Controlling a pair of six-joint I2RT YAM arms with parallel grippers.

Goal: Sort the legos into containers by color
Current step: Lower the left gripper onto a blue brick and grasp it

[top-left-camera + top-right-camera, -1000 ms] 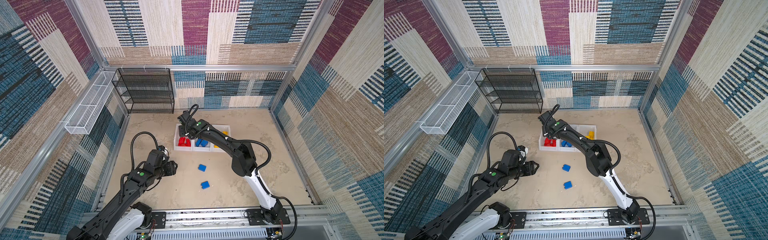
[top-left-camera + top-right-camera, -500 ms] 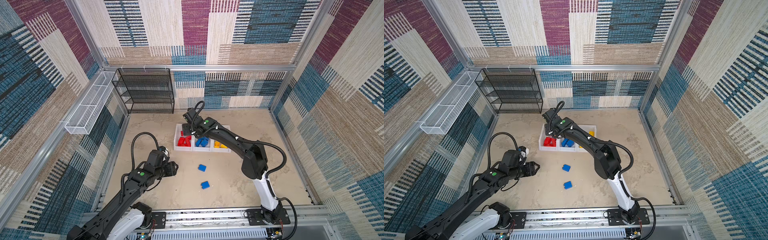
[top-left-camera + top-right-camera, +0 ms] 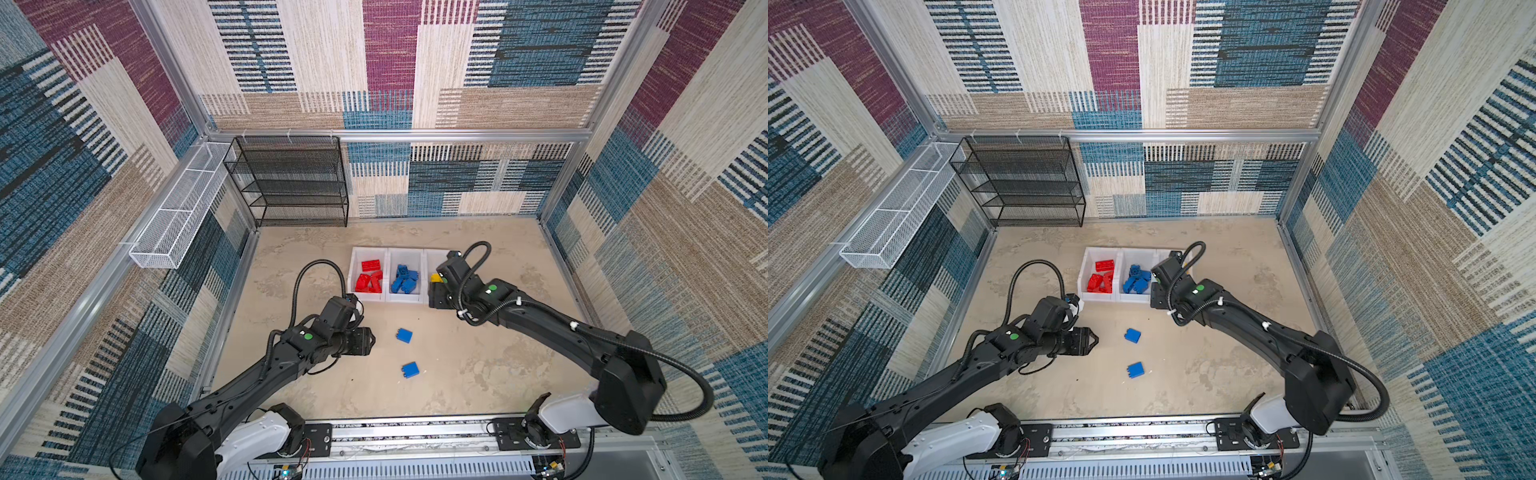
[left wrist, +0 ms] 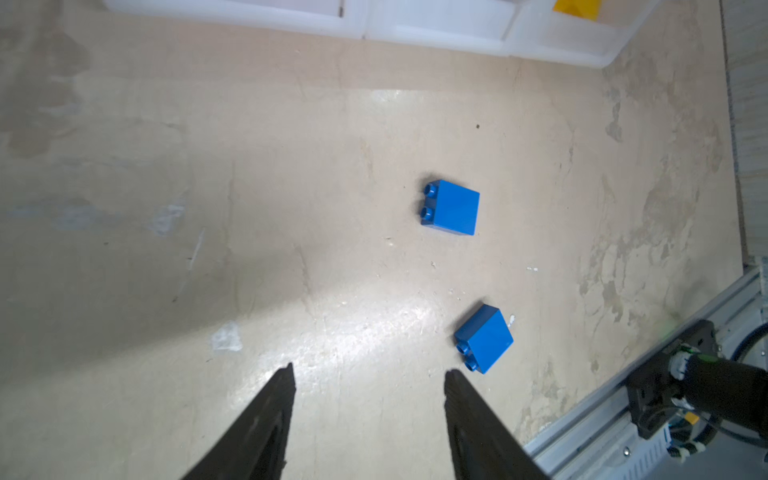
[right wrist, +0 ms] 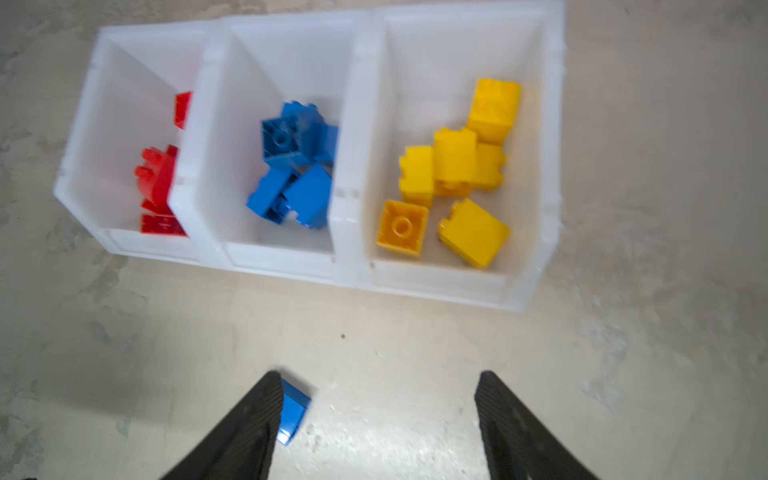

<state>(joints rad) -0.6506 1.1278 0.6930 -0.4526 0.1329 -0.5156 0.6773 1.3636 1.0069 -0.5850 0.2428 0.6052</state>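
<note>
Clearly, two blue legos [image 3: 404, 335] lie sideways on the desk [image 3: 478, 374], short of the containers [image 3: 405, 298], just ahead of the left jaws, apart and empty; the right jaws, also apart, hang nearer the containers.

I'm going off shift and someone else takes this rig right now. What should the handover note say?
Left tool: open, empty, above the table by the loose bricks.
Right tool: open, empty, over the table just in front of the bins.
Done: red bricks, blue bricks and yellow bricks each sit in their own bin, blue in the middle bin.
Left: far blue brick and near blue brick lie on the table; both go in the middle bin.
</note>
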